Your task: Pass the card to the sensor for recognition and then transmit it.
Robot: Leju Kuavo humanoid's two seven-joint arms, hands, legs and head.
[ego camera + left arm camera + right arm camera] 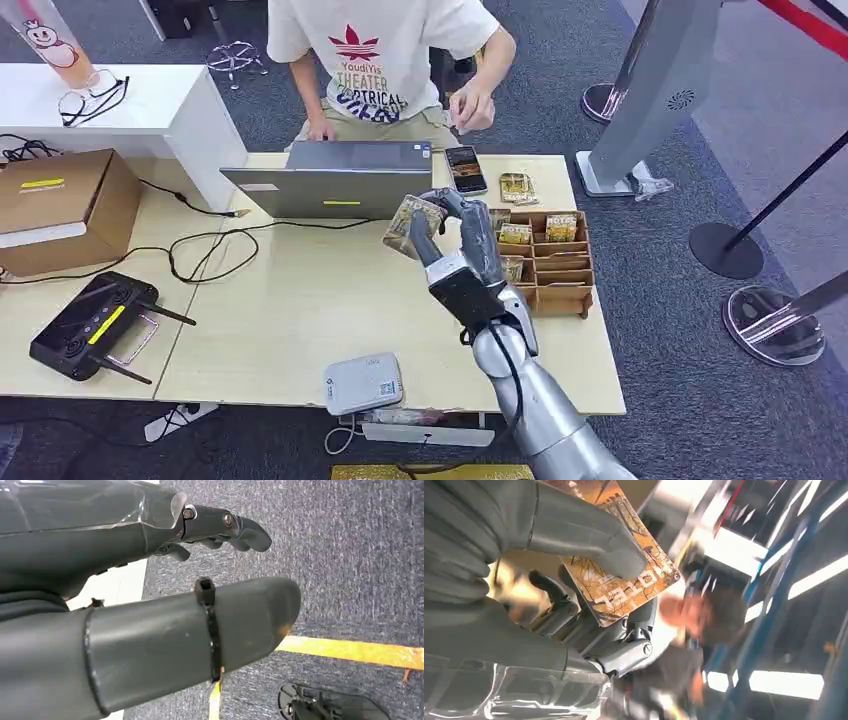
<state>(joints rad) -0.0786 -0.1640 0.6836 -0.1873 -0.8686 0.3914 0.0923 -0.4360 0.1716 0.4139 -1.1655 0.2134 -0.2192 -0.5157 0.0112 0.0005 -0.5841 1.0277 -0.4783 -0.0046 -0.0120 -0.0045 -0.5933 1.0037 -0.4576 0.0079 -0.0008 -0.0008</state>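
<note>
The card [410, 222] is pinched between the thumb and fingers of the right hand [455, 255] and is held raised above the table [290, 310], just in front of the grey laptop [335, 180]. In the right wrist view the card [624, 575] is seen to be orange-brown with dark line drawing and pale lettering, the thumb [589, 535] being pressed on its face. Just beside the hand a wooden compartment tray [550, 265] holding further cards is seen, with a smartphone [466, 169] behind it. A person in a white T-shirt [380, 60] is seated behind the laptop. A white sensor box [362, 383] lies near the table's front edge. The left hand [150, 605] hangs over grey carpet, its fingers loosely parted and nothing held.
</note>
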